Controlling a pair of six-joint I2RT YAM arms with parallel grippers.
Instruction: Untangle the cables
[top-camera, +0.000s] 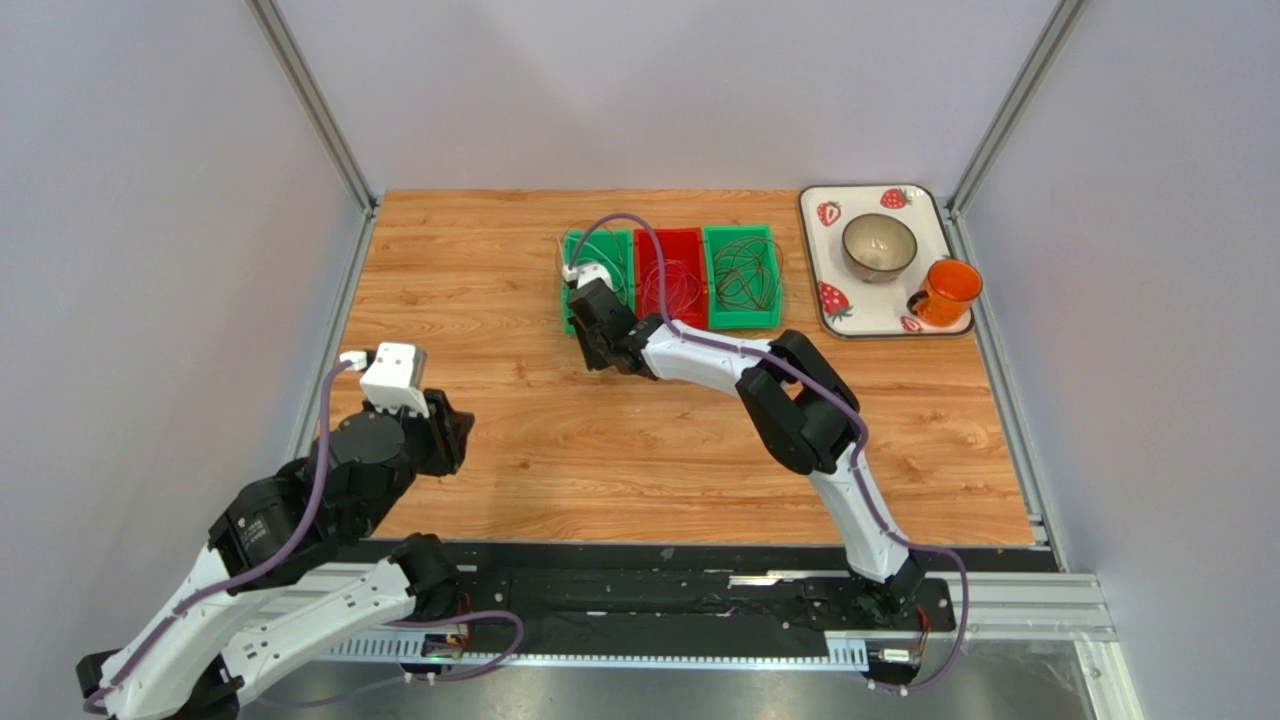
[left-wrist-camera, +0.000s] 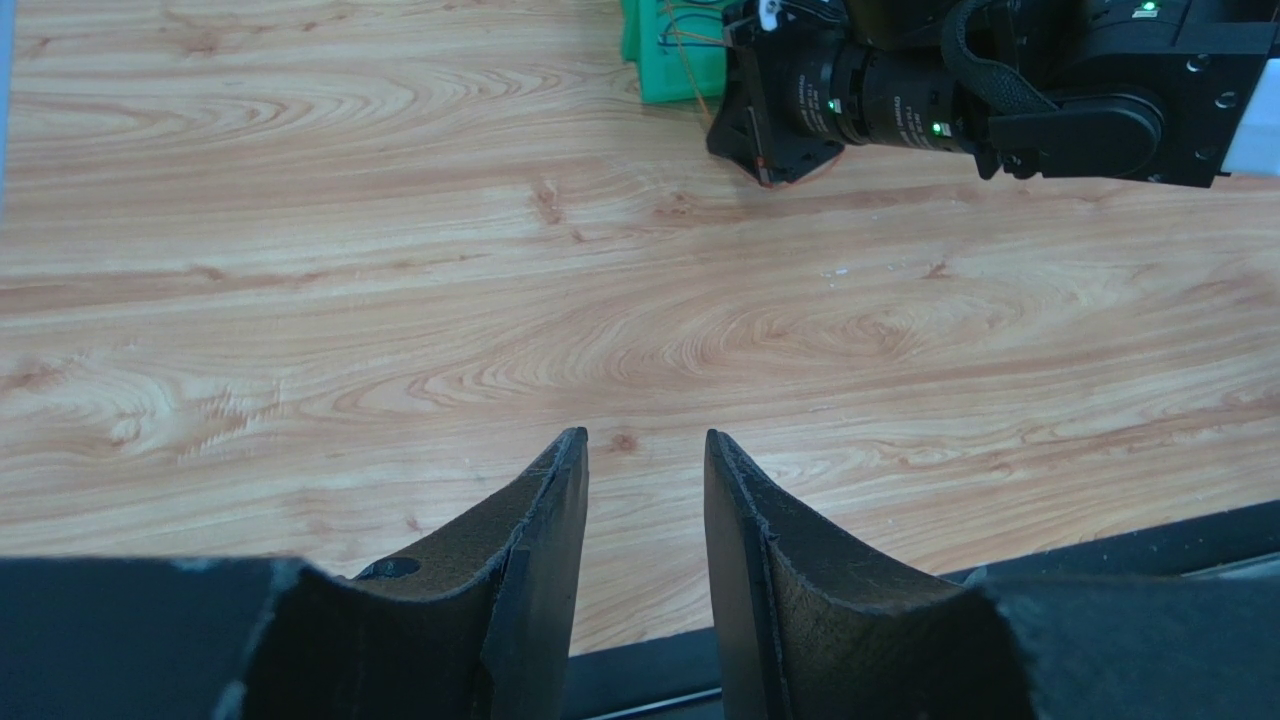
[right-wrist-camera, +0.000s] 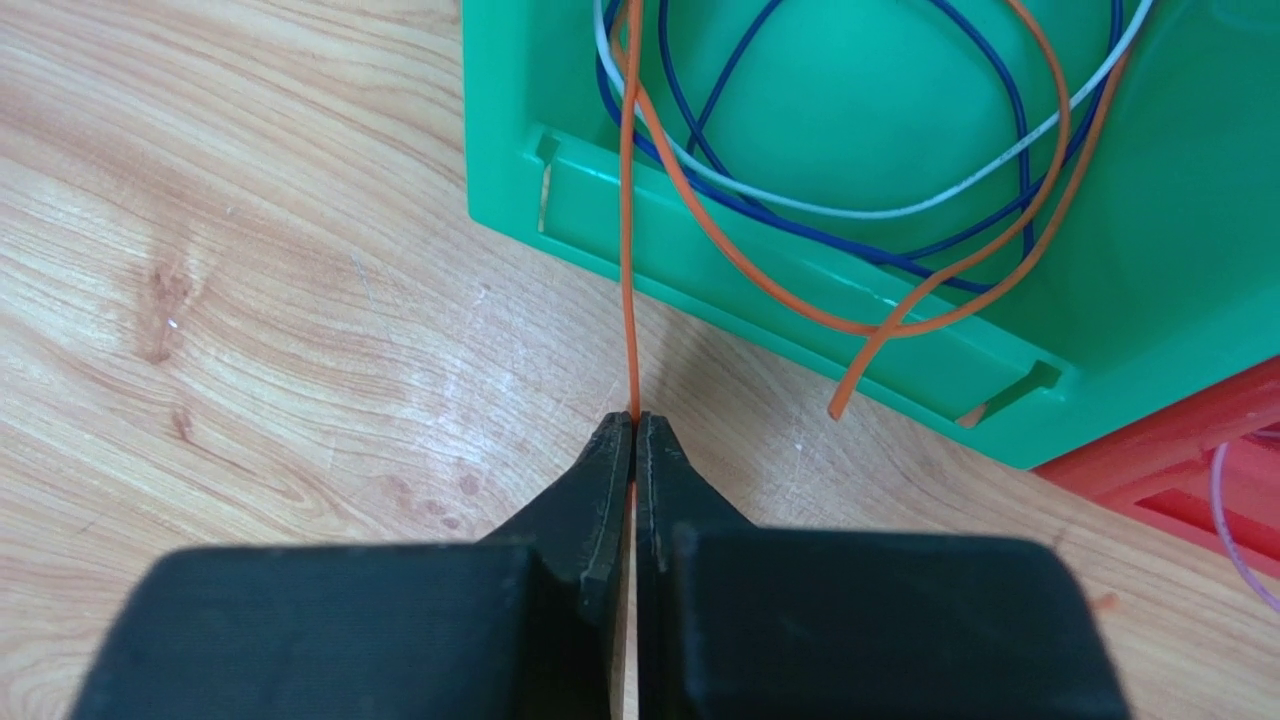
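We are pinching the orange cable (right-wrist-camera: 628, 300) in our right gripper (right-wrist-camera: 633, 431) beside the green bin (right-wrist-camera: 1112, 300), our left gripper (left-wrist-camera: 646, 450) hanging spread and holding nothing

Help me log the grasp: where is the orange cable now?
In the right wrist view, the orange cable runs from the leftmost green tray over its near wall to the right gripper, shut on it.

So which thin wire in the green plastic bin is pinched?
The orange wire, crossing the bin's wall into the right gripper; blue and white wires lie free.
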